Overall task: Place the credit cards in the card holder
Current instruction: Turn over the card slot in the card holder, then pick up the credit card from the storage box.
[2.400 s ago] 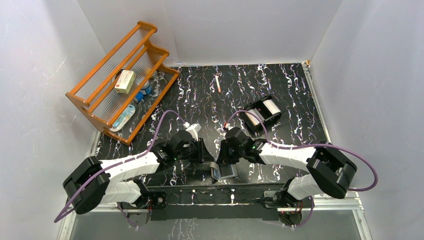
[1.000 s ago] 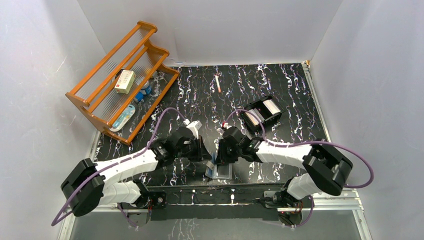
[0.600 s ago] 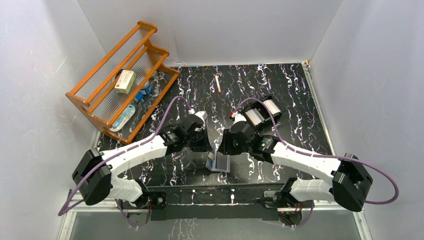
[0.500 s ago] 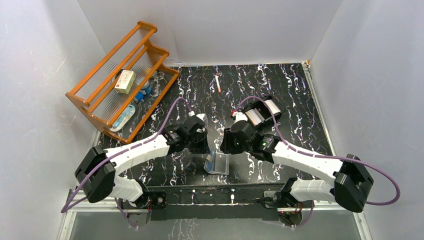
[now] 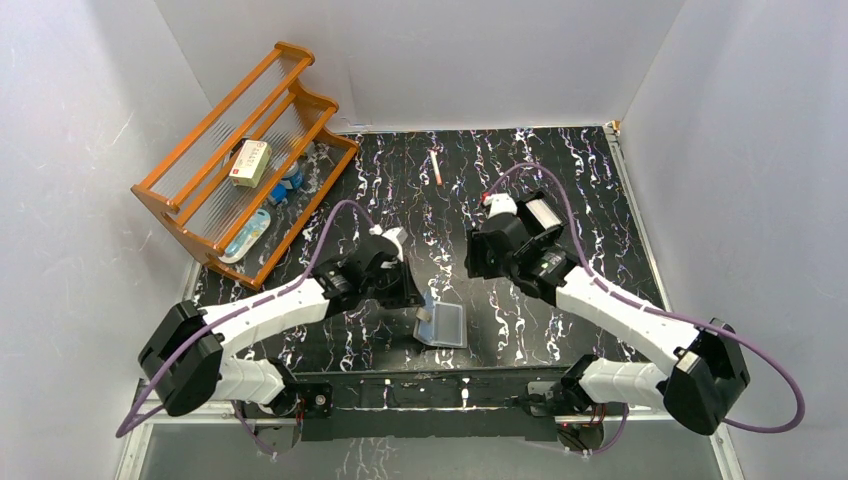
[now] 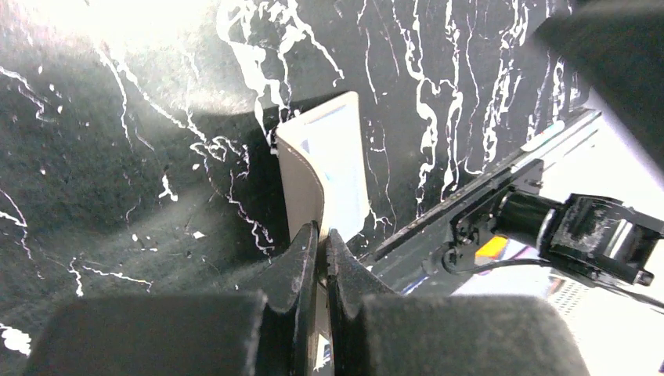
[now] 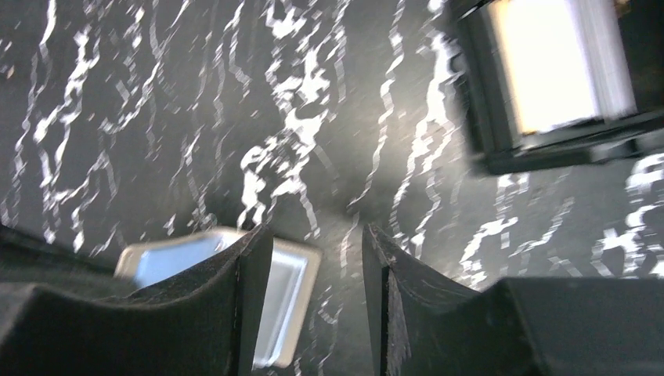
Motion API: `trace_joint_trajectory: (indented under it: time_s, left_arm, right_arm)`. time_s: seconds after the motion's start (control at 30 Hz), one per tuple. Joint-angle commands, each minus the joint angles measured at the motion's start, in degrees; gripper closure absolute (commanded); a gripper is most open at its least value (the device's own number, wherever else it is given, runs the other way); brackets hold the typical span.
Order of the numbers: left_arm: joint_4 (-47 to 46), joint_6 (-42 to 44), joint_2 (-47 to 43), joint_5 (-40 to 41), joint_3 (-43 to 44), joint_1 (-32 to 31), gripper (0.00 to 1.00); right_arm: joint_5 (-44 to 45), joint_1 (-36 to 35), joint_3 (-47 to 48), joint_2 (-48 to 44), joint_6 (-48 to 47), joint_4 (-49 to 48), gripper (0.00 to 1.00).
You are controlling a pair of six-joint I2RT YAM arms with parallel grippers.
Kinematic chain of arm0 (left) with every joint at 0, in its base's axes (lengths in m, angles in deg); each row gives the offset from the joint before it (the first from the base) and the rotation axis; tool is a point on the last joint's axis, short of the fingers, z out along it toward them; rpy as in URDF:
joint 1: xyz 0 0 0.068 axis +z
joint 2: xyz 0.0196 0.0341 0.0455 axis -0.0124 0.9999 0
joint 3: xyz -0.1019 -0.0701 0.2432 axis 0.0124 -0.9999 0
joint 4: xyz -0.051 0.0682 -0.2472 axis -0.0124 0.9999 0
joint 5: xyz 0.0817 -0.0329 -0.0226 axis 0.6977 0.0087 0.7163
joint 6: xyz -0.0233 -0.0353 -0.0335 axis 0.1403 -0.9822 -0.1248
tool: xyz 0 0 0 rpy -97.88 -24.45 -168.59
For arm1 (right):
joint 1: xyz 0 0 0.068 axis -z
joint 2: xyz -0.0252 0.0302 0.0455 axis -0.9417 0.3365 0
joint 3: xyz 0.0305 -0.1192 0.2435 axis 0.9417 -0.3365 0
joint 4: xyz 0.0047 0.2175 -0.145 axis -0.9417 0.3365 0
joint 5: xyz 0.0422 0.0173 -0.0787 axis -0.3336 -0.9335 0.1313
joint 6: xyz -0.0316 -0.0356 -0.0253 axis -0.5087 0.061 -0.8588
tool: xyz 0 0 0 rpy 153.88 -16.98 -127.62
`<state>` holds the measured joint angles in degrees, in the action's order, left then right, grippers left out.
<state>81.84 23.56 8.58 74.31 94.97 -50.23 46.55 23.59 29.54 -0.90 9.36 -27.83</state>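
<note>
My left tool (image 6: pixel 321 235) is clenched on one flap of the holder (image 5: pixel 443 326), which sits on the counter (image 5: pixel 400 190) near its front edge, about midway across. That flap stands nearly upright, dull side outward. The other lies flat, shiny inside up, its long axis running away from the fingers (image 6: pixel 301 258). My right tool (image 7: pixel 313 235) hangs spread with nothing in it, between the holder and the tray (image 7: pixel 478 133). Cards (image 7: pixel 548 70) lie in the tray.
</note>
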Motion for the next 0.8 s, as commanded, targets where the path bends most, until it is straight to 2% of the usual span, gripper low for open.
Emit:
trace_joint_trajectory:
  time_s: [0.0,0.07,0.17,0.23,0.33,0.37,0.57,0.77]
  left_arm:
    - [-16.42,-7.68,-5.57,-9.96,-9.58,4.36,1.0]
    - [-20.65,-9.45,-6.18,-12.38,-13.14,6.42,1.0]
    - [-21.46,-9.79,-6.32,-13.06,-15.91,8.41,0.84]
    - [-20.03,-8.72,-6.41,-12.99,-16.19,9.01,0.79]
    - [-15.17,-6.17,-7.16,-11.17,-15.14,9.27,0.73]
    - [-13.05,-5.08,-7.61,-10.07,-14.49,9.26,0.68]
    - [2.95,3.75,-11.91,0.78,-8.46,9.26,0.6]
    - [9.95,9.17,-16.64,4.49,-4.45,9.26,0.5]
  right_arm:
    - [2.72,6.49,5.85,1.63,-9.32,1.2,0.45]
    - [2.12,9.9,7.32,3.23,-12.26,1.12,0.44]
    - [2.39,14.12,10.21,6.81,-16.91,0.84,0.42]
    - [2.8,16.68,12.66,9.62,-18.97,0.98,0.4]
    - [1.79,20.72,16.06,14.78,-21.38,0.58,0.38]
    - [1.91,21.63,17.27,16.45,-21.97,0.69,0.38]
    - [9.86,24.16,24.02,25.31,-25.46,2.47,0.37]
    - [14.6,24.77,27.47,31.49,-30.87,2.35,0.37]
